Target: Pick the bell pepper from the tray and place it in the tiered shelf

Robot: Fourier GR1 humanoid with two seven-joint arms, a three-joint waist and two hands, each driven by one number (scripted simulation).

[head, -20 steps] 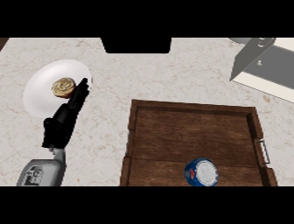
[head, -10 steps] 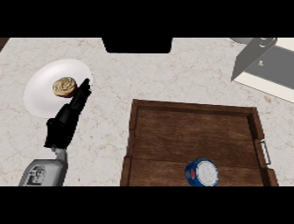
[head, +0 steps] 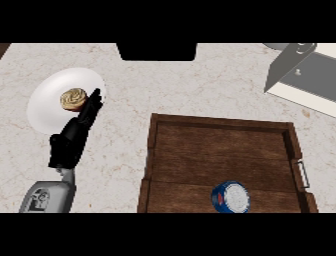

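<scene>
Nothing has moved: the left robot hand (head: 77, 129) stays outstretched, fingers straight, beside the plate's (head: 49, 87) pastry (head: 73, 99); no bell pepper shows on the tray (head: 223, 145).

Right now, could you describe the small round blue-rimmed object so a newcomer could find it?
Find the wooden tray at the counter's right. The blue-rimmed disc lies inside, near its middle. It is the only thing in the tray.

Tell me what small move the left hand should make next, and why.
Probably pull the left hand back toward the tray: its straight fingers lie beside a pastry on the plate, no bell pepper shows, and the tray holds only a blue-and-white disc.
</scene>
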